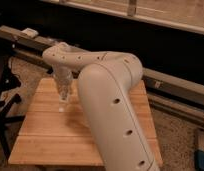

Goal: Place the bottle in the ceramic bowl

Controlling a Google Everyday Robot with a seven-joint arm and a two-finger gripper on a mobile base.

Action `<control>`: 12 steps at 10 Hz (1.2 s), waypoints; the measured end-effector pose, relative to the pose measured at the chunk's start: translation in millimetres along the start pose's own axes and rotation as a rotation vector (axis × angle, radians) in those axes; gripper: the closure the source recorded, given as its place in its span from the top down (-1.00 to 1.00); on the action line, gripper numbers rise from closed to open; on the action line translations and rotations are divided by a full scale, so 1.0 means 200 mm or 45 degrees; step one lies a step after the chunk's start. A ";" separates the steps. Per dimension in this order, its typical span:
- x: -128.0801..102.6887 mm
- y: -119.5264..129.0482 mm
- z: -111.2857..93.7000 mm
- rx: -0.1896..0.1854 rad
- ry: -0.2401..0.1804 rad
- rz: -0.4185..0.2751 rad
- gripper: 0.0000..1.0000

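Bottle (62,105) is my best reading of the small pale shape at the very tip of my gripper (63,97), low over the left-centre of the wooden worktop (40,135). It sits so close under the gripper that I cannot tell whether it is held or merely standing there, nor whether it touches the wood. The gripper itself hangs straight down from the wrist. It is shut, but I cannot tell whether it is closed on something.

The ceramic bowl does not show at all. My own arm (110,100) sweeps across the right half of the worktop and covers whatever lies behind it, so I judge the bowl to be somewhere under that bulk, to the right of the gripper.

As I read it, the step in hand is the pick or the very start of the carry. The bottle is certainly not in the bowl yet, so most of the task lies ahead.

The next move calls for a sure hold on the bottle and a lift high enough to pass the rim. After that comes a sideways carry to the right, until the gripper is over the bowl's middle. The bottle looks slim and light, so a loose hold could let it tip or slip on the way.
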 end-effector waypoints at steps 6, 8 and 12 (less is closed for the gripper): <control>-0.11 -0.72 -0.13 0.050 0.017 0.168 -1.00; -0.14 -0.97 -0.13 0.070 0.047 0.250 -0.81; -0.17 -1.16 -0.07 0.126 0.118 0.317 0.00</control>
